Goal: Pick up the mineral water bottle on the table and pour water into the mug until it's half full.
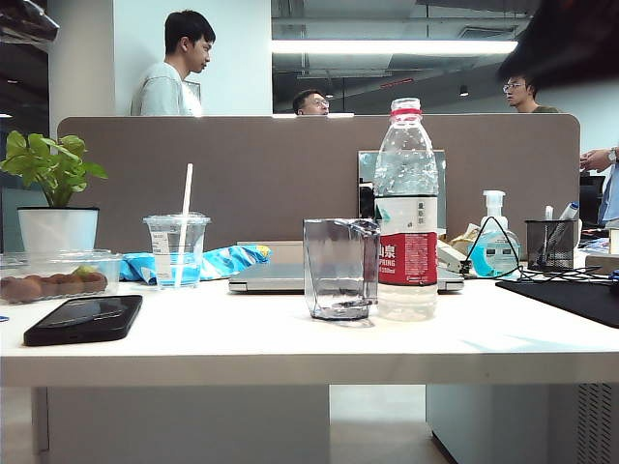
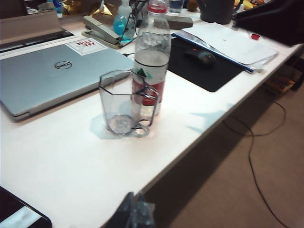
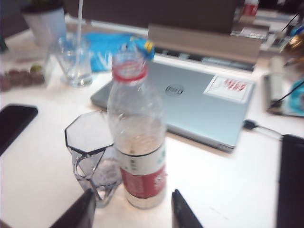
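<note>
While the exterior view takes the white table point(image 1: 242, 338) edge-on, with its thick pale rim, only the wrist views look down on its smooth top. On it lies a closed silver Dell laptop point(image 2: 52, 71), a thin slab from the exterior camera, its lid logo legible from both wrists. The black mouse mat point(image 2: 209, 71) and mouse point(image 2: 203, 56) show properly only from the left wrist. The mineral water bottle point(image 1: 405, 208), tall, clear ribbed plastic with a red-and-white label and red neck ring, uncapped, stands upright near the table's front edge. Just beside it, possibly touching, stands the mug point(image 1: 339, 269), angular grey-tinted glass; its octagonal mouth shows only from above. The right pincer point(image 3: 130, 211) is part open, dark fingers flanking the bottle's base without gripping. The left pincer point(image 2: 135, 213) shows only as blurred tips off the table's edge; it is shut on nothing.
</note>
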